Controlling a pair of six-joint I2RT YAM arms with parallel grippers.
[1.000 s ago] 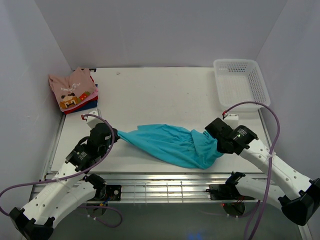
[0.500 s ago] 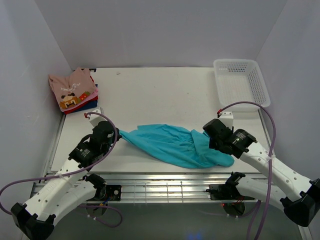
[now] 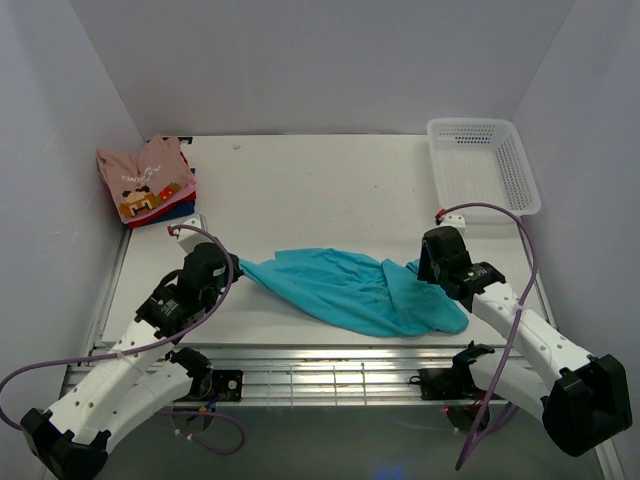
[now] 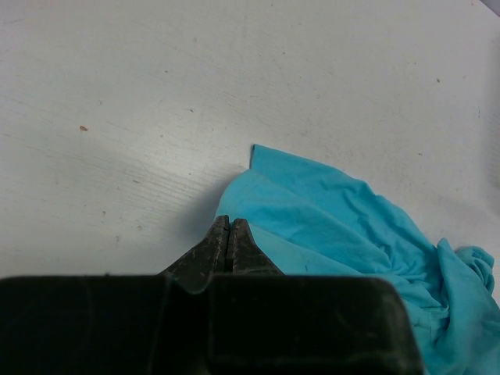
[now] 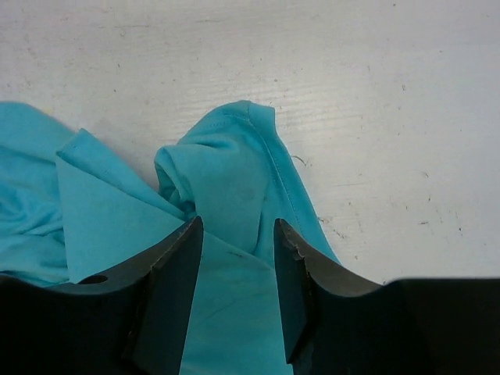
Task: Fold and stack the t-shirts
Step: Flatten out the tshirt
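Observation:
A plain teal t-shirt (image 3: pixel 345 290) lies crumpled across the front of the white table. My left gripper (image 3: pixel 234 266) is at its left tip. In the left wrist view that gripper (image 4: pixel 229 225) is shut, with the shirt's edge (image 4: pixel 312 203) running right up to the fingertips. My right gripper (image 3: pixel 424 268) is over the shirt's right end. In the right wrist view it (image 5: pixel 234 234) is open, with its fingers on either side of a fold of the teal cloth (image 5: pixel 226 172) and not closed on it. The folded shirts (image 3: pixel 148 180), pink on top, are stacked at the far left.
A white mesh basket (image 3: pixel 483 165) stands at the far right corner. Grey walls close in the table on three sides. A metal rail (image 3: pixel 330 375) runs along the front edge, between the arm bases.
My right arm has swung round and its gripper has moved from the shirt's near right end towards its far edge. That end now lies spread flatter. My left gripper has hardly moved.

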